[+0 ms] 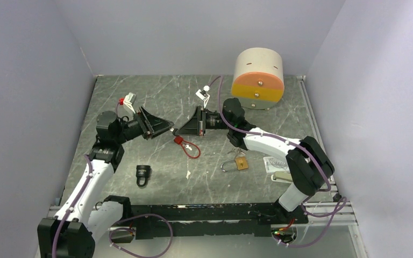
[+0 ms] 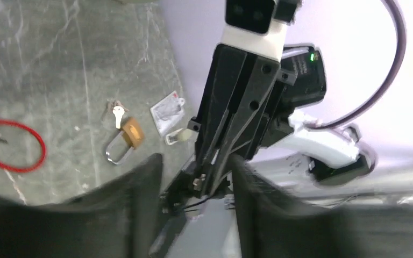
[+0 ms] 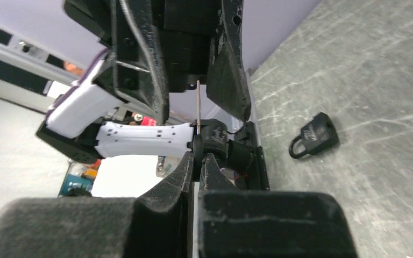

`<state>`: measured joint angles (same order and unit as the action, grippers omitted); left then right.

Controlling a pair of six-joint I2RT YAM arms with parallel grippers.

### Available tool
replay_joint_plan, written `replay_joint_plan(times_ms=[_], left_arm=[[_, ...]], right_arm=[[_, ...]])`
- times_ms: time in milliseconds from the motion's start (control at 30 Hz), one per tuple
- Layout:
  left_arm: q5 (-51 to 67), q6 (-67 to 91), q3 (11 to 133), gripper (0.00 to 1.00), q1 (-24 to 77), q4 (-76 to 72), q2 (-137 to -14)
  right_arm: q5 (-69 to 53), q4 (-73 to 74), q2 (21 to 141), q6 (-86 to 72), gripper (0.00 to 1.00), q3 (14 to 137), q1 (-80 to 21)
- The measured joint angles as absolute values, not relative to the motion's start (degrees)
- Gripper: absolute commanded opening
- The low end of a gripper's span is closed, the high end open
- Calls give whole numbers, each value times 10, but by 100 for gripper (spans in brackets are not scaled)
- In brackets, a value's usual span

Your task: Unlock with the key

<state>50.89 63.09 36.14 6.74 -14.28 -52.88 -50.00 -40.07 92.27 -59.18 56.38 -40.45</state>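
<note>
My two grippers meet tip to tip above the middle of the table. The right gripper (image 3: pixel 198 158) is shut on a thin metal key (image 3: pixel 197 107), seen edge-on and sticking out from its fingertips. The key's far end lies between the fingers (image 3: pixel 230 80) of the left gripper (image 1: pixel 170 129), which stand apart from it. In the left wrist view the left gripper (image 2: pixel 196 169) is open around the right gripper's tips. A black padlock (image 1: pixel 142 174) lies near the left arm. A brass padlock (image 1: pixel 240 163) lies by the right arm with a silver key (image 2: pixel 118 114) beside it.
A red cord loop (image 1: pixel 192 150) lies on the table below the grippers. A beige drum with an orange face (image 1: pixel 258 79) stands at the back right. Small white pieces sit on the grippers' wrists. A printed card (image 1: pixel 276 164) lies near the right arm.
</note>
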Motion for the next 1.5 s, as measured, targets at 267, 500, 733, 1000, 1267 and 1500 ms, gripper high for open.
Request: replay_joint_plan(times_ms=[267, 500, 733, 1000, 1267, 1500], left_arm=[[237, 592, 479, 94, 69, 282, -508], [103, 654, 444, 94, 69, 535, -502], [55, 728, 343, 94, 69, 605, -464], [15, 731, 328, 94, 69, 543, -503], [-24, 709, 317, 91, 69, 456, -582], [-25, 637, 324, 89, 69, 382, -666]], right_arm=[[-374, -184, 905, -454, 0, 564, -390], [-285, -73, 898, -387, 0, 539, -385], [-270, -55, 898, -376, 0, 525, -385], [-272, -55, 895, -363, 0, 522, -385], [-277, -48, 878, -353, 0, 518, -385], [-295, -44, 863, -342, 0, 503, -385]])
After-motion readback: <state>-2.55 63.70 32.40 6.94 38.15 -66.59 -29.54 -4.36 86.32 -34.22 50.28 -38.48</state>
